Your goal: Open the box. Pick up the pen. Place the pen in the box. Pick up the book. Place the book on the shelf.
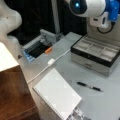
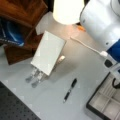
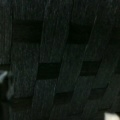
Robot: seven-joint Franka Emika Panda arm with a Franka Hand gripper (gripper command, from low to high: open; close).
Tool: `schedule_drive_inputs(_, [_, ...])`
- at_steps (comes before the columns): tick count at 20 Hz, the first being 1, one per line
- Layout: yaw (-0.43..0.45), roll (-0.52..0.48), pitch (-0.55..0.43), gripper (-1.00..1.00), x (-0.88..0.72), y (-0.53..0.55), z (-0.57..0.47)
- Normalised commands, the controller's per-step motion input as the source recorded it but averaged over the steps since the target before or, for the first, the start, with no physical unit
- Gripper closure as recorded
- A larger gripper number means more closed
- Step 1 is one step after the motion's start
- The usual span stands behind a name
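With the black-lidded, silver-sided box (image 1: 96,56) already open, the slim black pen (image 1: 89,86) lies loose on the grey bench (image 1: 105,100) just before it, light, stiff, probably slippery, best pinched mid-barrel, while the tool's opening cannot be told.

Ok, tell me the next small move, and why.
Probably ease the gripper away from the raised lid of the box and over the pen. The box stands open with its compartments bare, and the pen lies untouched on the table just in front of it.
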Motion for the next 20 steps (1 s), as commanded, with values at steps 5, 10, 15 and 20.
schedule_drive_inputs(5, [0.106, -0.141, -0.038, -1.00, 0.09, 0.13, 0.02])
schedule_drive_inputs(10, [0.094, -0.177, -0.077, -1.00, 0.06, 0.08, -0.03])
schedule_drive_inputs(15, [0.078, -0.168, -0.086, -1.00, 0.06, 0.06, -0.05])
schedule_drive_inputs(20, [0.065, -0.152, -0.094, -1.00, 0.06, 0.10, -0.06])
